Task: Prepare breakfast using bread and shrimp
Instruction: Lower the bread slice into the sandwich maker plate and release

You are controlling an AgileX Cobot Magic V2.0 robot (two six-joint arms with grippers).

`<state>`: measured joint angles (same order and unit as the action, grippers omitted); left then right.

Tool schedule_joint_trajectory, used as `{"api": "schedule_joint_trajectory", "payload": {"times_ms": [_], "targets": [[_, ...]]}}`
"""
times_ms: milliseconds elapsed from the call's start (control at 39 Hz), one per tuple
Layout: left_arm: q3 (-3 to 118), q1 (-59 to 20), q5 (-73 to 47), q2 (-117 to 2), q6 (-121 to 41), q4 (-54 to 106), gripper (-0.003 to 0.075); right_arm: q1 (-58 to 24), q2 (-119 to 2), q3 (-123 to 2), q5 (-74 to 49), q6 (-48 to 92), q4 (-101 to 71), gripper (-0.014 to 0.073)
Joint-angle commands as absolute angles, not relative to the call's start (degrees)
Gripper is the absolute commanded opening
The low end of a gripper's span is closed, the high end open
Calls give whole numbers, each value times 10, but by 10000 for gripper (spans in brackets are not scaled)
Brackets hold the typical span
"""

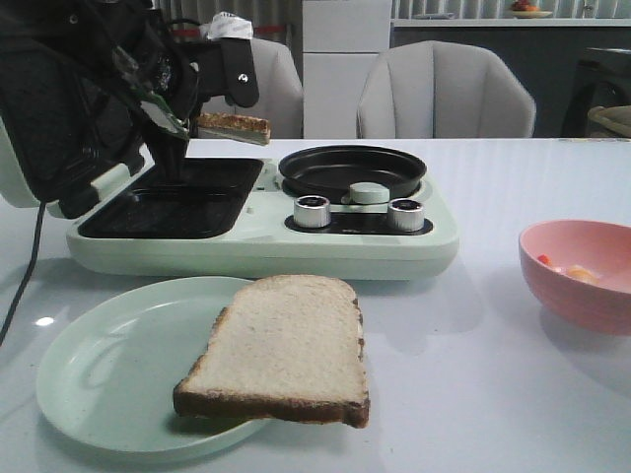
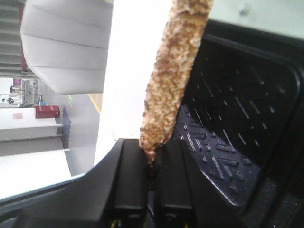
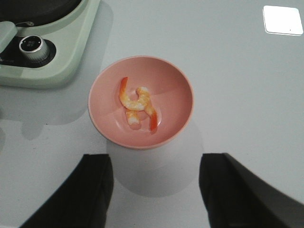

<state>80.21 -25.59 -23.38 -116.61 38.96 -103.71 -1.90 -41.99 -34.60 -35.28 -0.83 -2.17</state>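
One slice of bread [image 1: 281,348] lies on the pale green plate [image 1: 89,379] at the front, overhanging its rim. A second, browned slice [image 1: 234,127] hangs level above the back of the black griddle plate [image 1: 168,197], and my left gripper [image 2: 153,159] is shut on its edge [image 2: 173,76]. Two curled orange shrimp [image 3: 137,105] lie in the pink bowl [image 3: 176,80], which stands at the right [image 1: 582,296]. My right gripper [image 3: 156,183] hovers open above the table just short of that bowl, nothing between its fingers.
The pale green breakfast maker [image 1: 325,251] fills the table's middle, its lid [image 1: 54,118] raised at the left, a round black pan [image 1: 352,169] and two knobs [image 1: 313,211] at its right. A black cable [image 1: 22,281] trails off at the left. Chairs [image 1: 444,94] stand behind the table.
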Motion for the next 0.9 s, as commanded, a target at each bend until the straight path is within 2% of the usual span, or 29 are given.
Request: {"api": "schedule_joint_trajectory", "payload": {"times_ms": [0,334,590,873], "targets": [[827,-245,-261,-1142,395,-1063,98,-19,-419,-363,-315,-7,-21,511],[817,-235,-260,-1142,395,-1063,98,-19,-419,-363,-315,-7,-21,511],[816,-241,-304,-1142,395,-1063,99,-19,-419,-363,-315,-7,-21,511],[810,-242,-271,-1142,395,-1063,103,-19,-419,-363,-316,-7,-21,511]]}}
